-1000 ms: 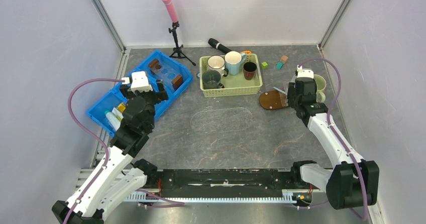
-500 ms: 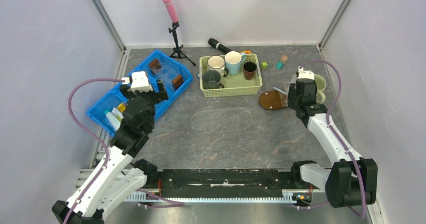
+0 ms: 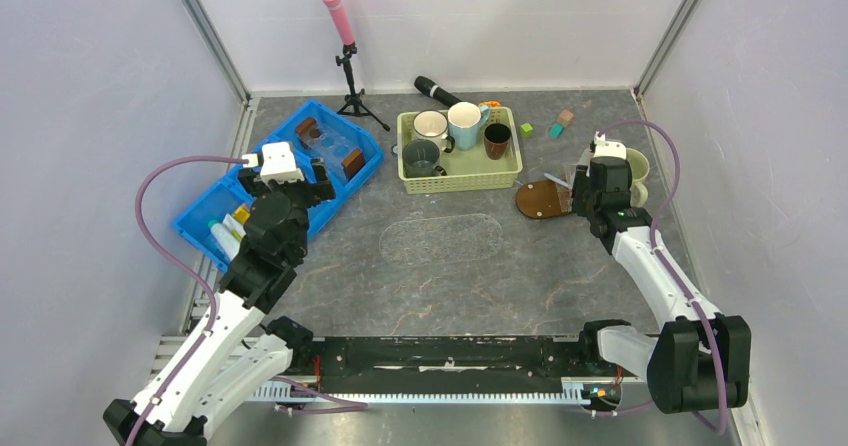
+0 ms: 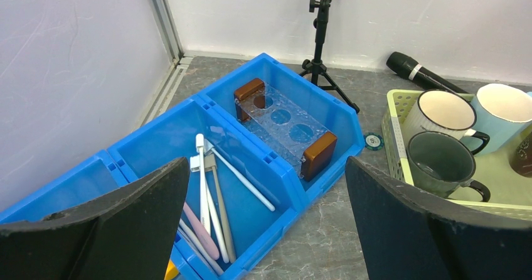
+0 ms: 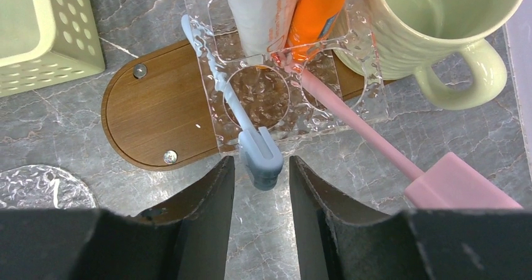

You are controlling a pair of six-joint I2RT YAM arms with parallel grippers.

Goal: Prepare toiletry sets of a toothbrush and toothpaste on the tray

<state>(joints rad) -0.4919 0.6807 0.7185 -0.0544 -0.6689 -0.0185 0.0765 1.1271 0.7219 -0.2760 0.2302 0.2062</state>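
The dark-brown oval tray (image 5: 157, 113) lies at the right of the table (image 3: 540, 201). A clear holder (image 5: 263, 91) rests on it with an orange toothpaste (image 5: 317, 10), a white tube (image 5: 257, 10), a grey-blue toothbrush (image 5: 257, 154) and a pink toothbrush (image 5: 376, 139). My right gripper (image 5: 260, 164) is open, jaws narrowly parted either side of the grey-blue brush's head, with gaps on both sides. My left gripper (image 4: 265, 164) is wide open and empty above the blue bin (image 4: 282, 167), which holds several toothbrushes (image 4: 207, 198) and tubes (image 3: 225, 231).
A pale green mug (image 5: 433, 22) stands against the tray's far right side. The green basket (image 3: 460, 171) holds several mugs. A second clear holder (image 4: 285, 126) sits in the bin's far compartment. A clear oval plate (image 3: 440, 238) lies mid-table. A pink microphone on a tripod (image 3: 345, 56) stands at the back.
My right gripper has edged very slightly toward the tray. The left arm has not moved.
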